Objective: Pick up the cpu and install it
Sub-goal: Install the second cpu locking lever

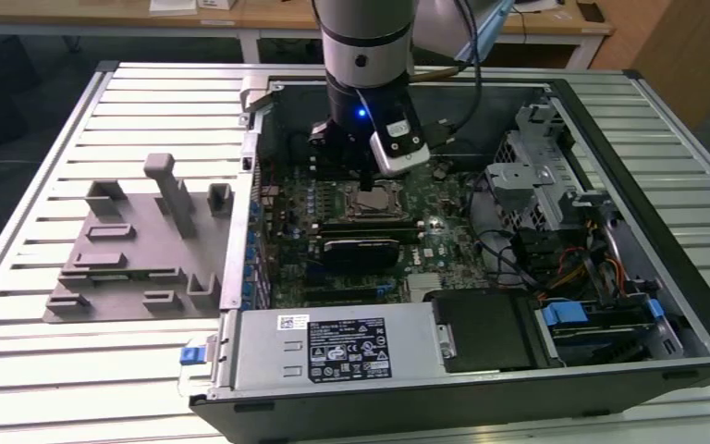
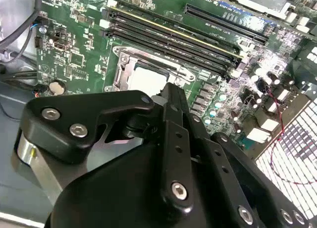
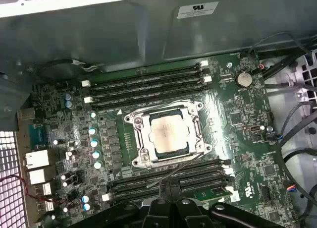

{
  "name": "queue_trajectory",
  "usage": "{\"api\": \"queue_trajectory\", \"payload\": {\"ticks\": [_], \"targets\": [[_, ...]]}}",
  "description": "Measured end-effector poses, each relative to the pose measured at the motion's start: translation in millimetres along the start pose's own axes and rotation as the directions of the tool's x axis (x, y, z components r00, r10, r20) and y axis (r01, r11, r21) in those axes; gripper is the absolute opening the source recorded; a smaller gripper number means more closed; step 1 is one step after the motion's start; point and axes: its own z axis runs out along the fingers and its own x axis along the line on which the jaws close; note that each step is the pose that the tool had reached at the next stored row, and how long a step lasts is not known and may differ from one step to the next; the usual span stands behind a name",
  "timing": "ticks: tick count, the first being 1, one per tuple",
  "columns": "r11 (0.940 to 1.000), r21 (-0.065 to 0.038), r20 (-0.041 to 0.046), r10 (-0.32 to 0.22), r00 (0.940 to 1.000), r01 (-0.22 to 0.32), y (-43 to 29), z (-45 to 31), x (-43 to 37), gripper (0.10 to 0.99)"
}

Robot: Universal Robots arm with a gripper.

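The cpu (image 3: 168,134) is a pale silver square lying flat inside the metal socket frame (image 3: 140,139) on the green motherboard (image 3: 247,114). It also shows in the exterior view as a small pale square (image 1: 377,199) and in the second wrist view (image 2: 147,79). My gripper (image 1: 352,176) hangs inside the open computer case (image 1: 651,231), just above the socket. Its black body (image 2: 148,178) reaches toward the cpu, and its tip (image 3: 168,203) sits over the socket. Nothing shows held in it.
A grey plastic fixture (image 1: 133,259) with upright blocks stands on the slatted table at the exterior view's left. Inside the case are a power supply (image 1: 330,347), a black module (image 1: 361,245), a drive cage (image 1: 540,176) and loose cables (image 1: 516,259).
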Motion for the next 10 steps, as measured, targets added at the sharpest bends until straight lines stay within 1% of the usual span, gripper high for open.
{"api": "queue_trajectory", "payload": {"ticks": [1,10], "targets": [[1.0000,0.000,0.0001,0.000,1.0000,0.000,-0.5,4.6,0.3,0.106],[1.0000,0.001,0.0003,0.000,1.0000,0.000,-0.6,5.7,0.4,0.106]]}}
